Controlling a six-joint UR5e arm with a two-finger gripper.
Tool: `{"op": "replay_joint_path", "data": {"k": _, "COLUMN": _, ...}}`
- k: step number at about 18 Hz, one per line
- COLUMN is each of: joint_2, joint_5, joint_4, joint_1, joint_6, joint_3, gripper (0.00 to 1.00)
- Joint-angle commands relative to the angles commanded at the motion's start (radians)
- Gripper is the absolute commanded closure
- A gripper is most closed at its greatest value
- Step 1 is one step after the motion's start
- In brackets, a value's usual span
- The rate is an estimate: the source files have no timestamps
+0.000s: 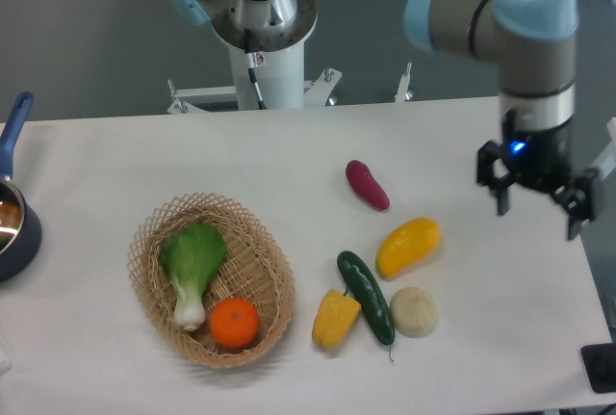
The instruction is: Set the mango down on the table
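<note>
The mango (408,246), glossy yellow-orange and oblong, lies on the white table (115,155) right of centre, next to the cucumber's upper end. My gripper (538,213) hangs over the table's right side, to the right of the mango and apart from it. Its two black fingers are spread wide, open and empty.
A dark green cucumber (366,297) lies below the mango, with a yellow corn piece (335,319) to its left and a pale round item (414,311) to its right. A purple sweet potato (368,185) lies above. A wicker basket (144,275) holds a leafy green (192,266) and an orange ball (234,324). A pan (12,222) is at the left edge.
</note>
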Motion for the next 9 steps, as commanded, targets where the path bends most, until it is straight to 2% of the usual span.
{"op": "replay_joint_path", "data": {"k": 3, "joint_2": 0.046, "joint_5": -0.009, "joint_4": -0.090, "joint_1": 0.058, "joint_6": 0.164, "joint_3": -0.023, "gripper": 0.00}}
{"op": "replay_joint_path", "data": {"k": 5, "joint_2": 0.061, "joint_5": -0.031, "joint_4": -0.130, "joint_1": 0.088, "joint_6": 0.238, "joint_3": -0.029, "gripper": 0.00}}
{"op": "replay_joint_path", "data": {"k": 9, "joint_2": 0.068, "joint_5": -0.048, "joint_4": -0.134, "joint_1": 0.097, "joint_6": 0.243, "joint_3": -0.043, "gripper": 0.00}}
